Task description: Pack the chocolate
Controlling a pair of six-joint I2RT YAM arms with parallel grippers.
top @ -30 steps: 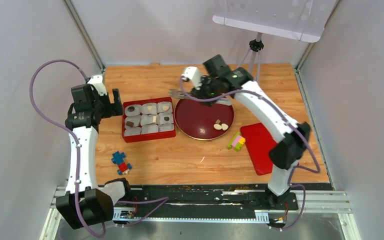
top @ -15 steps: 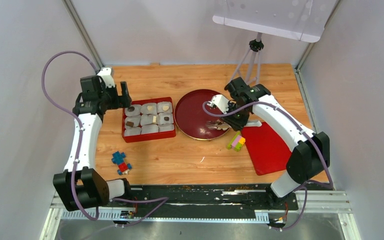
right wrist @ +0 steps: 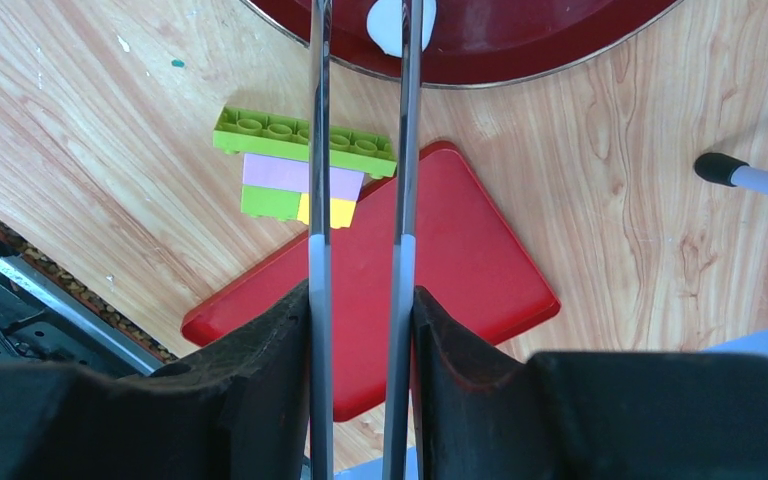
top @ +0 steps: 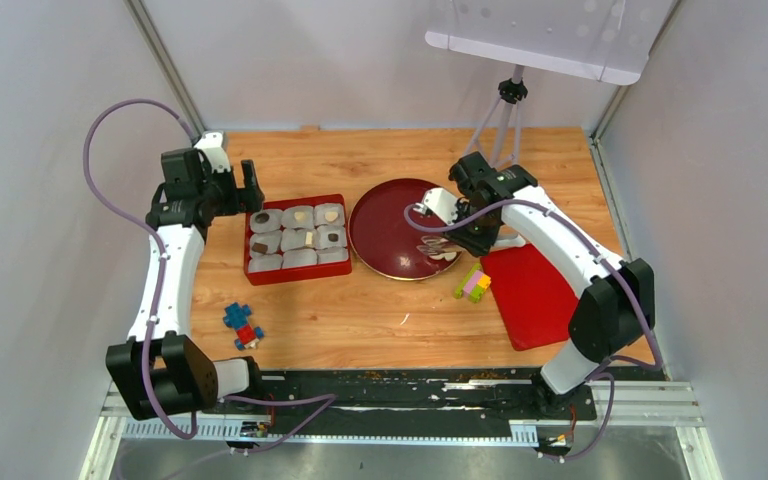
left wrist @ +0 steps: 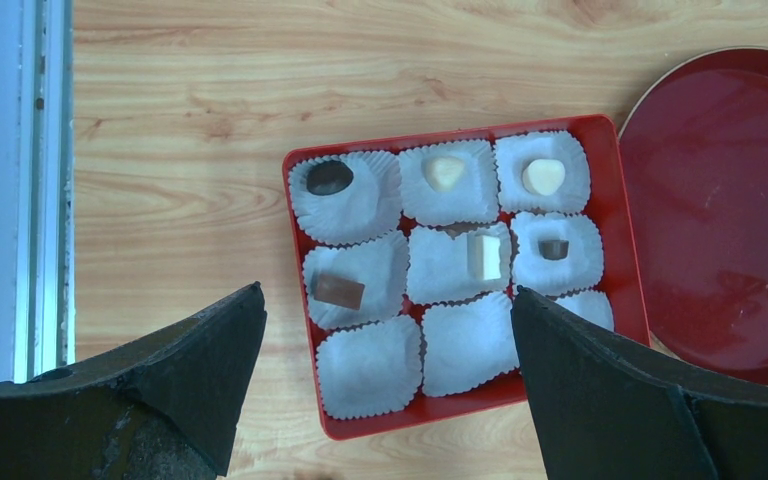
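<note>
- My right arm (top: pixel 560 240) has swung since a second ago from the far rim of the dark red plate (top: pixel 385 215) to its near right side. Over the last half second it barely moves.
- My left arm (top: pixel 165 290) has edged toward the far side in that time and now hangs just left of the red box (top: pixel 300 273).
- My left gripper (left wrist: pixel 385 292) is spread wide high up by the box's far left corner, touching nothing.
- My right gripper (right wrist: pixel 360 300) is pressed together on my tweezers (right wrist: pixel 317 150). Their two legs run almost parallel, a narrow gap between them, out over the plate's rim.
- The box holds nine paper cups (left wrist: pixel 368 365); the far and middle rows carry chocolate (left wrist: pixel 330 177), one piece to a cup.
- The white bar (left wrist: pixel 483 256) in the centre cup lies with its long axis running far to near.
- The brown slab (left wrist: pixel 339 291) in the middle-left cup lies crosswise, slightly tilted.
- The two cream hearts (left wrist: pixel 446 172) in the far row point toward the near edge.
- A pale piece (right wrist: pixel 388 22) lies on the plate at the tweezer tips, one leg crossing it. The picture's edge cuts it off, so I cannot tell its axis, nor whether it is pinched.
</note>
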